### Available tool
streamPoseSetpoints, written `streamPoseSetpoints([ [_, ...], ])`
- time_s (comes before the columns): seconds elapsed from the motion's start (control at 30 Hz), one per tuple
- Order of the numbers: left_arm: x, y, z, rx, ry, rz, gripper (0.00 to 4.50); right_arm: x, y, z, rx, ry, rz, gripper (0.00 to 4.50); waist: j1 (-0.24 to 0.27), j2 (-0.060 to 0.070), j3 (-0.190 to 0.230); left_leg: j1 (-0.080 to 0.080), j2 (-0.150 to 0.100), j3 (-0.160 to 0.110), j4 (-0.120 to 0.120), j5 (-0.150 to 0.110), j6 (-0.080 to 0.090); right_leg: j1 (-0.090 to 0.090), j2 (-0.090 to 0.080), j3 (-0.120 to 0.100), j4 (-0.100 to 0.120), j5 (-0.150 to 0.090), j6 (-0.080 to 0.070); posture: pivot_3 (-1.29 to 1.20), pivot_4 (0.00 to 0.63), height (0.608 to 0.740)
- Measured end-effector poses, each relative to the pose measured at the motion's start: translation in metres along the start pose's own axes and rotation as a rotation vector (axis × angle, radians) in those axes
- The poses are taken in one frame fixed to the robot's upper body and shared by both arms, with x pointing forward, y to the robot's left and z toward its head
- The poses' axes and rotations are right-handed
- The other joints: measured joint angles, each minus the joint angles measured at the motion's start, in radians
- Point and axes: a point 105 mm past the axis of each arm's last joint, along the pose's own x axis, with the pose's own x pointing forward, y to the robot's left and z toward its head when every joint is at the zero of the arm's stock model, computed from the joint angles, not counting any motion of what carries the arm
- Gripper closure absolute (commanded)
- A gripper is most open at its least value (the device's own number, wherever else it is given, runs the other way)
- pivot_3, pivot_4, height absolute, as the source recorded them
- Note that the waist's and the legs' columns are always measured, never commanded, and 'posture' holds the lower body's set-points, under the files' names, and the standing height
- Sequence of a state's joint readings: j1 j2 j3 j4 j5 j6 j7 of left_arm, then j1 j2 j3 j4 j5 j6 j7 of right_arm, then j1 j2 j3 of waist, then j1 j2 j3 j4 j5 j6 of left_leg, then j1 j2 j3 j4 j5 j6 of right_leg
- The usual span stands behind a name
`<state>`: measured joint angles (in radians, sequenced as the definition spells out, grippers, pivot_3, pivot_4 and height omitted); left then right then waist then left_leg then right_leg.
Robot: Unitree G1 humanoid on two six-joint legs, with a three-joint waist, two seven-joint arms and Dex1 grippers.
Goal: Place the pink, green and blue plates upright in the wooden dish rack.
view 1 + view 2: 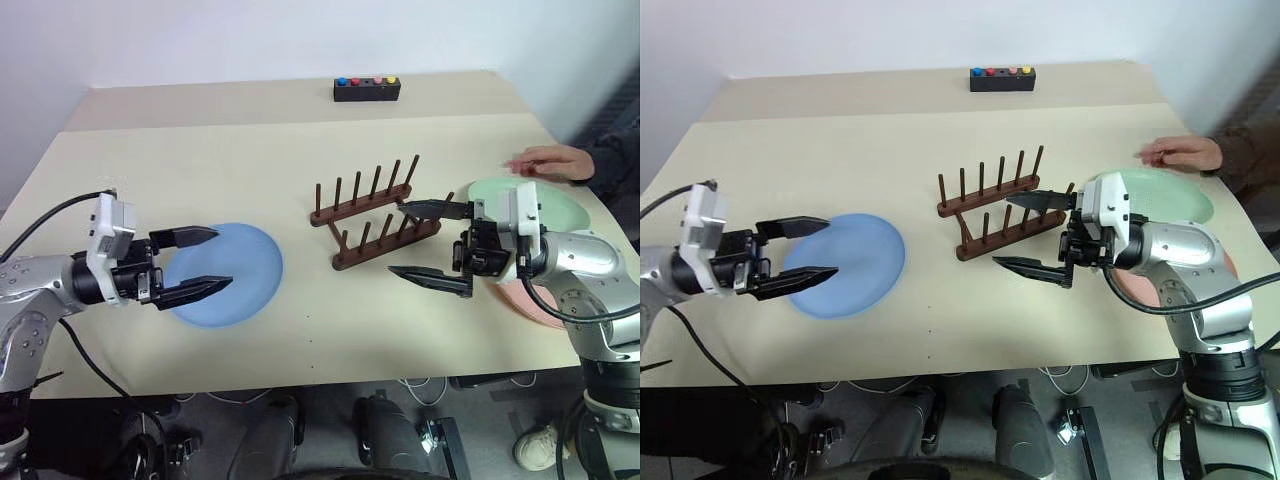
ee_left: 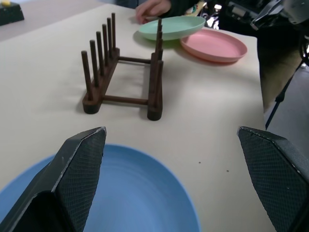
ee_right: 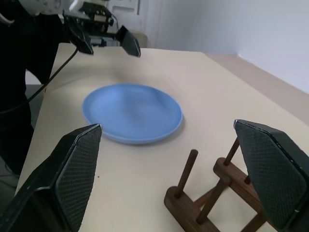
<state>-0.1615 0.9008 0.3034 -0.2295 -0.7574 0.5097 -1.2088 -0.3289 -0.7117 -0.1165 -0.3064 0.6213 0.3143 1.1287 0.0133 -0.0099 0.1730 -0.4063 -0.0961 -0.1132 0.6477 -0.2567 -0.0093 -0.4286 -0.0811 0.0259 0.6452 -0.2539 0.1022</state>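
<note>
Both claws stood wide and held nothing: my left gripper (image 1: 205, 262) hovered over the blue plate (image 1: 240, 275) at lower left, my right gripper (image 1: 432, 243) beside the wooden dish rack (image 1: 372, 215) at centre. Green plate (image 2: 171, 27) overlapped the pink plate (image 2: 213, 45) at right; I read no lettering.

The worktop (image 1: 300, 150) is pale beige and matte. The blue plate (image 1: 235, 275) lies flat on it at the robot's left. The wooden dish rack (image 1: 375, 212) stands near the middle, with no plate in it. At the right, the green plate (image 2: 171, 27) rests partly on the pink plate (image 2: 213, 45). A small black box (image 1: 367, 90) with coloured buttons sits at the far edge. A person's hand (image 1: 545, 160) rests on the worktop just beside the green plate.
</note>
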Motion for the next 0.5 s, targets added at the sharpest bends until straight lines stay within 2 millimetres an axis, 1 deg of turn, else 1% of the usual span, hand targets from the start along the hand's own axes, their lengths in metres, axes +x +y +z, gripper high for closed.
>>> streamPoseSetpoints([
  [0.13, -0.001, 0.010, 0.005, 0.024, 0.016, -0.016, 0.00, 0.002, 0.002, -0.003, 0.003, -0.016, -0.036, 0.02, 0.000, 0.000, 0.000, 0.000, 0.000, 0.000, 0.000, 0.000, 0.000, 0.000, 0.000, 0.000, 0.000, 0.000, 0.000, 0.00, 0.150, 0.740],
  [0.3, 0.013, 0.018, 0.009, 0.057, 0.022, -0.036, 0.00, 0.003, 0.007, -0.001, -0.008, -0.019, -0.045, 0.02, -0.002, 0.000, 0.000, 0.000, 0.000, 0.000, 0.000, 0.000, 0.000, 0.000, 0.000, 0.000, 0.000, 0.000, 0.000, 0.00, 0.150, 0.740],
  [0.5, 0.021, 0.030, 0.011, 0.078, 0.004, -0.012, 0.00, 0.002, 0.003, 0.001, -0.022, -0.024, -0.047, 0.02, -0.003, 0.000, 0.000, 0.000, 0.000, 0.000, 0.000, 0.000, 0.000, 0.000, 0.000, 0.000, 0.000, 0.000, 0.000, 0.00, 0.150, 0.740],
])
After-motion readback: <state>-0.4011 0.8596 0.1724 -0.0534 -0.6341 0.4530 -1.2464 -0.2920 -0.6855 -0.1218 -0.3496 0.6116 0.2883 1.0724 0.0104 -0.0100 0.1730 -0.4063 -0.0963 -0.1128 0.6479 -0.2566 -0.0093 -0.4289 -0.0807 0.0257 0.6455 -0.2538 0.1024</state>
